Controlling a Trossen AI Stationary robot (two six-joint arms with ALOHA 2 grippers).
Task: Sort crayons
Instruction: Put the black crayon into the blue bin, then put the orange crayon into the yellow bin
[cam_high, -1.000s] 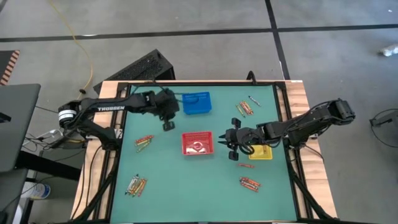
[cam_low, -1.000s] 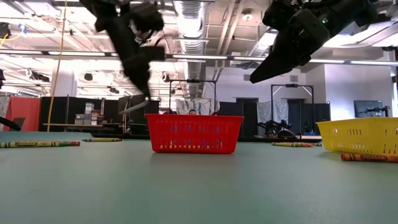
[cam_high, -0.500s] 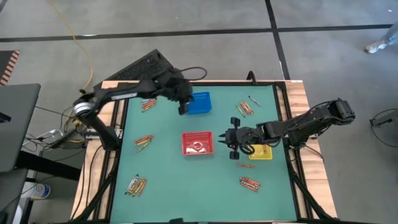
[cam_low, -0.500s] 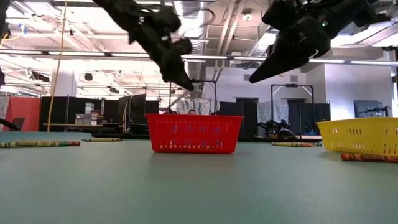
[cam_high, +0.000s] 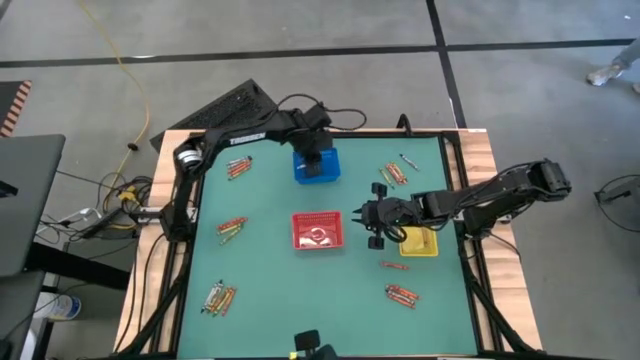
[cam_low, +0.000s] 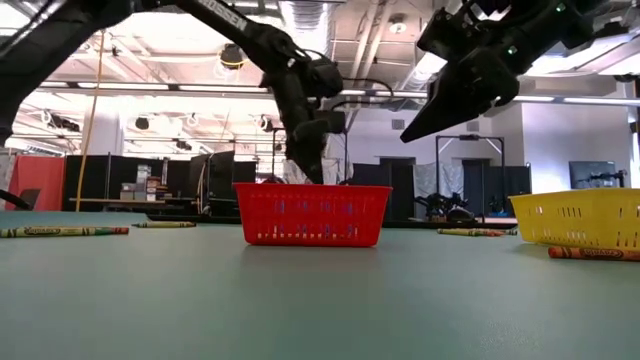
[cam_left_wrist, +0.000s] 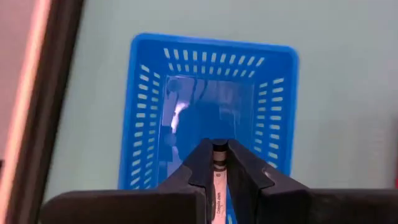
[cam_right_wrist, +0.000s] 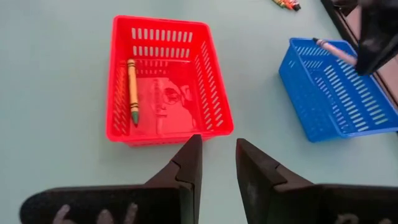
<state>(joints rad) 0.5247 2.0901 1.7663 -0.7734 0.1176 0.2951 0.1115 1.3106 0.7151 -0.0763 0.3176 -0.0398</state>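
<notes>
My left gripper (cam_high: 318, 162) hangs over the blue basket (cam_high: 331, 173), shut on a pale grey crayon (cam_left_wrist: 217, 171). My right gripper (cam_high: 371, 223) hovers open and empty between the red basket (cam_high: 318, 214) and the yellow basket (cam_high: 421, 246). One yellow crayon (cam_right_wrist: 132, 90) lies flat on the red basket's floor. Small clusters of crayons lie on the green table: at the far left (cam_high: 237, 167), the middle left (cam_high: 231, 227), the near left (cam_high: 219, 297), the far right (cam_high: 393, 174) and the near right (cam_high: 402, 294). My left gripper pinches the crayon between its two fingers, and the crayon lies across them. The crayon's free end (cam_right_wrist: 326, 44) sticks out to the side of the fingers. The fingers slant down from above. The crayon is lifted clear, above the inside of the blue basket (cam_left_wrist: 211, 45).
A single crayon (cam_high: 393, 265) lies just near of the yellow basket. The table's raised dark frame (cam_high: 452, 170) runs along its sides. A black keyboard (cam_high: 225, 110) sits beyond the far left corner. Open green mat (cam_high: 310, 300) stretches across the near middle.
My left gripper has swung from the table's left-middle toward the right and far edge, carrying the crayon, and now hangs over the blue basket. It has sunk a little and tipped more steeply downward.
</notes>
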